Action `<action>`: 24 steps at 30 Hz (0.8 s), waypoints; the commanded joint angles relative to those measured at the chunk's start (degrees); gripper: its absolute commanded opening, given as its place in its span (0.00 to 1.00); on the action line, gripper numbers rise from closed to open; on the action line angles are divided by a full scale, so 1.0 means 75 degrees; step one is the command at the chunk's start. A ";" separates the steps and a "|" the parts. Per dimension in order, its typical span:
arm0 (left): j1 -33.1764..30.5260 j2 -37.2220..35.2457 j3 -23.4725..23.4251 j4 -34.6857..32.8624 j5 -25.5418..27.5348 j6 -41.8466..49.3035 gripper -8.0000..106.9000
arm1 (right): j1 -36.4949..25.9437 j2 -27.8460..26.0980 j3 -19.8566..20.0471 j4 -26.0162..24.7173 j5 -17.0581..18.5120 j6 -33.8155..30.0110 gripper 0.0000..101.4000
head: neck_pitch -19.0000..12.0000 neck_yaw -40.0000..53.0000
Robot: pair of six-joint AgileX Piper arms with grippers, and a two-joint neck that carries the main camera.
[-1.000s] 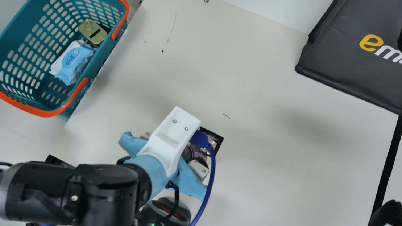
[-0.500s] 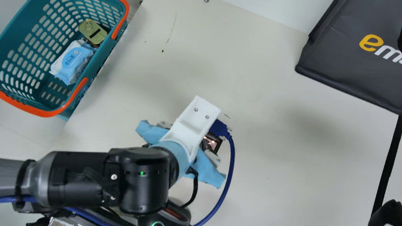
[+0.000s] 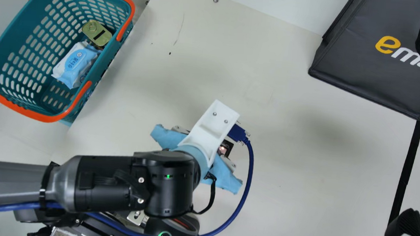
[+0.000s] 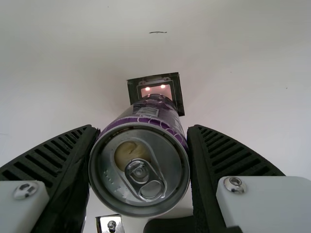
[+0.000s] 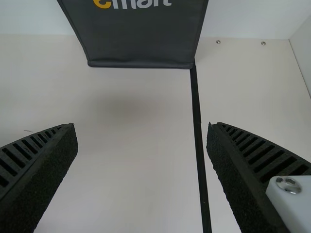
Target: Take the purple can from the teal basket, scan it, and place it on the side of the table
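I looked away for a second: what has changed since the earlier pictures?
The left gripper has moved right and slightly up in the main view, carrying the can. Nothing was let go. The basket, bag and right gripper stayed put.

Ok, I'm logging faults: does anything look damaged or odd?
One oddity: the purple drink can in the left gripper has a tan patch in its silver lid beside the pull tab, possibly an open mouth.

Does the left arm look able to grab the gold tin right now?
Probably not: its end effector is shut on the can. Otherwise the way looks free, with nothing over the tin in the basket.
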 commanded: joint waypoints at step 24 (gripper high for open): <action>0.0200 0.0191 -0.0143 -0.0193 -0.0003 0.0227 0.78 | 0.0000 0.0000 0.0000 0.0000 0.0000 0.0000 0.94 | -0.0221 0.0018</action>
